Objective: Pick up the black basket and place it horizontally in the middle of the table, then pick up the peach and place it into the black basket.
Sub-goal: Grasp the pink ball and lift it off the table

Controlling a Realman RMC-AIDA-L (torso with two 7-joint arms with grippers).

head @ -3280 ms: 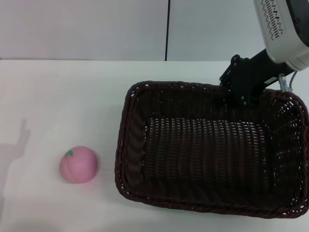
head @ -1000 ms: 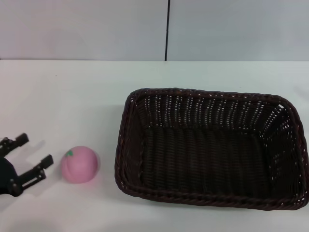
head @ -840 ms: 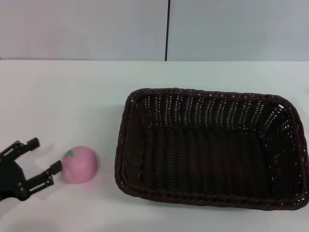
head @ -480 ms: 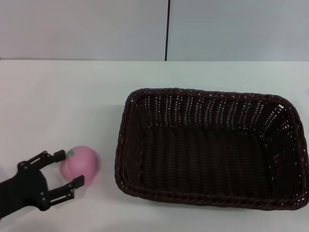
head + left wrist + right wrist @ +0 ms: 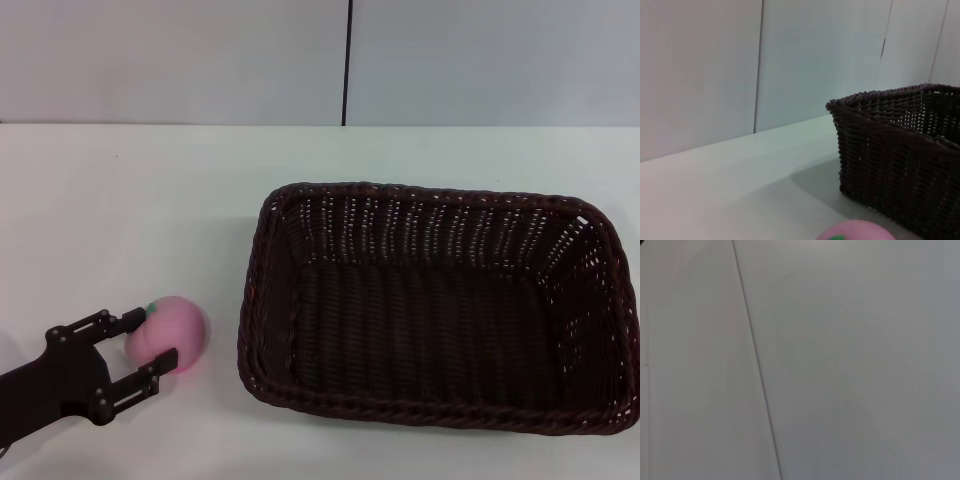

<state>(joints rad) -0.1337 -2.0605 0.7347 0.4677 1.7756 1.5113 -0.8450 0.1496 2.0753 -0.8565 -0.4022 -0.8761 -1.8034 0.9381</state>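
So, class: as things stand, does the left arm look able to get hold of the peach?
Probably yes. The left tool is open with a finger on either side of the peach, and nothing else lies between them; the basket sits apart on the peach's far side.

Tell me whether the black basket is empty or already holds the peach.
Empty. The black basket shows only bare weave inside; the peach sits outside it on the table, between the open fingers of the left gripper.

A pale grey wall (image 5: 180, 60) rises behind the work surface, made of flat panels. A thin dark vertical seam (image 5: 347, 62) divides two panels in the head view. Similar wall panels and seams appear in both wrist views.
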